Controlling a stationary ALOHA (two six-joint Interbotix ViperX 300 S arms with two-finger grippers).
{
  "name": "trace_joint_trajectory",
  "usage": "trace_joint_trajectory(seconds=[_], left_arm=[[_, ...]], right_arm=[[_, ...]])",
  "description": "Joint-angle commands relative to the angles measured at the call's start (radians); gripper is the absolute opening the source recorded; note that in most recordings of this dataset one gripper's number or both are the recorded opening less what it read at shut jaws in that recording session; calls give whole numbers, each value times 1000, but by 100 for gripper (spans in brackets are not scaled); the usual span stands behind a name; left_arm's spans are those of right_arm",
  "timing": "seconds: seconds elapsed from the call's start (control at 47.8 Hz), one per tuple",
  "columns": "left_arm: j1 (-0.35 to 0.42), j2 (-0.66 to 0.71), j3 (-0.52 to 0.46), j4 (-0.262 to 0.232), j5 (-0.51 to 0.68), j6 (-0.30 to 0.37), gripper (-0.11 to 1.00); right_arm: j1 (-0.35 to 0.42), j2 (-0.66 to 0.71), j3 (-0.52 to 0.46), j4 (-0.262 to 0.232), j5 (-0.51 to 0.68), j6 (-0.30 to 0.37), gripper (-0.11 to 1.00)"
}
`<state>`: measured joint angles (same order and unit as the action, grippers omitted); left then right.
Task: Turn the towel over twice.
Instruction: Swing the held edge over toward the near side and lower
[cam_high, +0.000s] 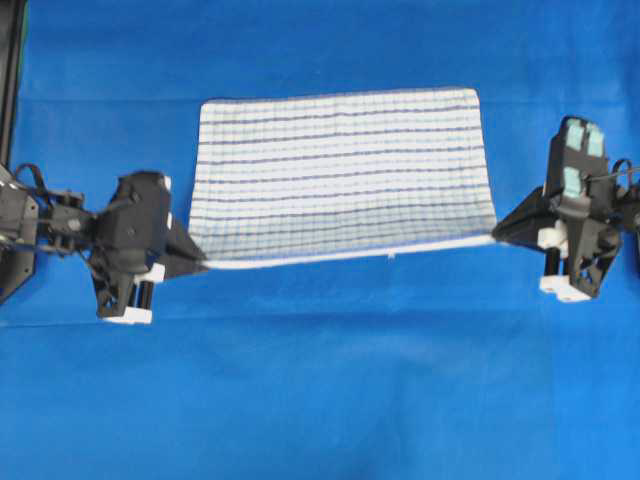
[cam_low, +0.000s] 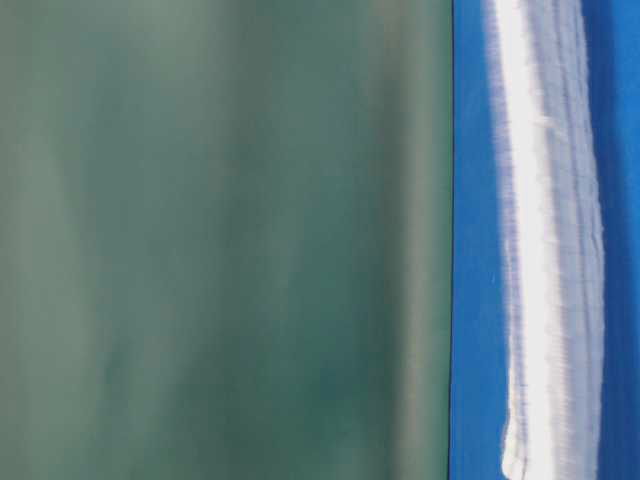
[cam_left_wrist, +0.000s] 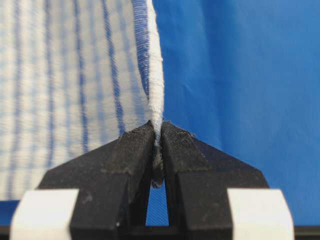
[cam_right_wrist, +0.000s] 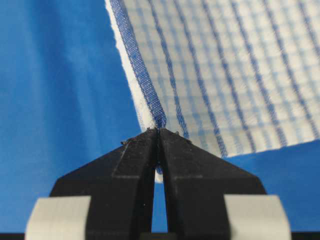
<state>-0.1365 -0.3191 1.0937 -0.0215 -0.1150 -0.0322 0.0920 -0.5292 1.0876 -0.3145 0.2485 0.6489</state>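
The towel, white with thin dark-blue and light-blue stripes, hangs stretched between my two grippers above the blue table cover. Its near white hem runs taut from one gripper to the other, and the far edge looks to rest on the cover. My left gripper is shut on the near left corner; in the left wrist view the hem runs into the pinched jaws of my left gripper. My right gripper is shut on the near right corner, where its tips pinch the towel.
The table-level view shows the towel as a blurred white band against the blue cover, in front of a green backdrop. A dark frame post stands at the far left.
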Motion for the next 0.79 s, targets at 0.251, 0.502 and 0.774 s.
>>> trace_joint_trajectory(seconds=[0.251,0.502,0.774], left_arm=[[-38,38,-29,-2,-15,-2,3],[-38,37,-28,-2,-8,0,3],[-38,32,-23,-2,-3,5,3]], right_arm=[[97,103,-26,2,-71,64,4],[112,135,-41,3,-81,89,4],[112,155,-55,2,-83,89,4]])
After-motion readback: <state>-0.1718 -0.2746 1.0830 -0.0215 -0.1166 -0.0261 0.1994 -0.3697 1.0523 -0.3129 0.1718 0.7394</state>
